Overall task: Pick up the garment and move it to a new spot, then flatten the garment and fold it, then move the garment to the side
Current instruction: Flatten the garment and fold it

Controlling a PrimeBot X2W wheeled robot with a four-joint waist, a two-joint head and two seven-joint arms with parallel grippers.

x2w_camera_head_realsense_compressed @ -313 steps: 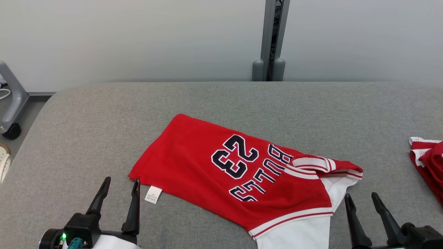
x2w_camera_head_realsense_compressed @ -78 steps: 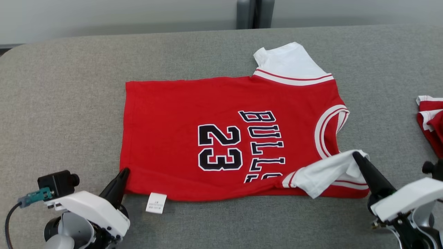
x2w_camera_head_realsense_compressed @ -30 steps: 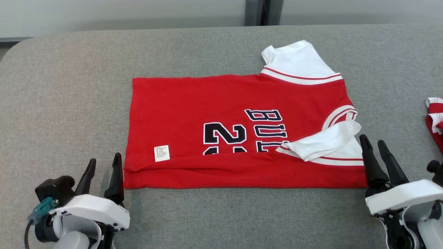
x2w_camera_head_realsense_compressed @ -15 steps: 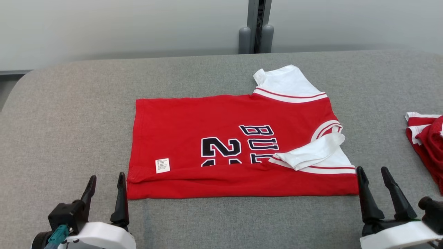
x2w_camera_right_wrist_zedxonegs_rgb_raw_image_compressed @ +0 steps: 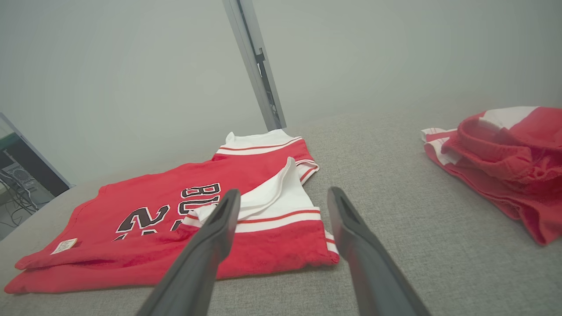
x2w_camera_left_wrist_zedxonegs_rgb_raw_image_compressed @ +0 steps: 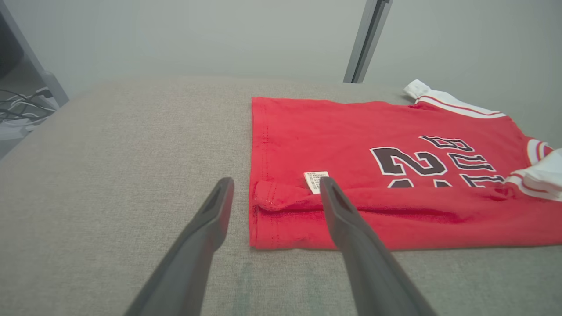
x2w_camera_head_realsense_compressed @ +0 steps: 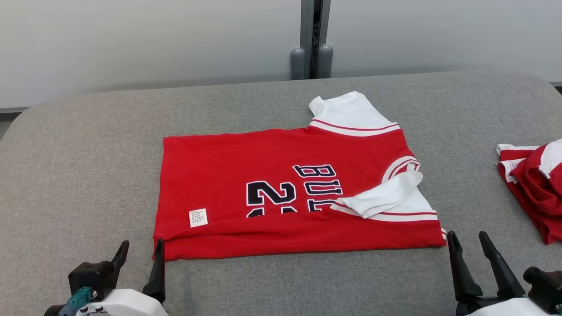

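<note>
While left hand (x2w_camera_head_realsense_compressed: pixel 142 241) and right hand (x2w_camera_head_realsense_compressed: pixel 465 233) gape empty, the jersey (x2w_camera_head_realsense_compressed: pixel 281 193) lies between; crumpled garment (x2w_camera_head_realsense_compressed: pixel 533 188) far right.

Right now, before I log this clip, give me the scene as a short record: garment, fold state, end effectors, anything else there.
surface: grey padded table
garment: red jersey, lying flat, mid-table
fold state: near long edge turned over onto the front, hiding the lower part of the print; white sleeve folded in on top
label: white tag, near-left corner
left end effector: open, empty, by near-left corner
right end effector: open, empty, by near-right corner
other: second red-and-white garment, bunched at the right
</note>
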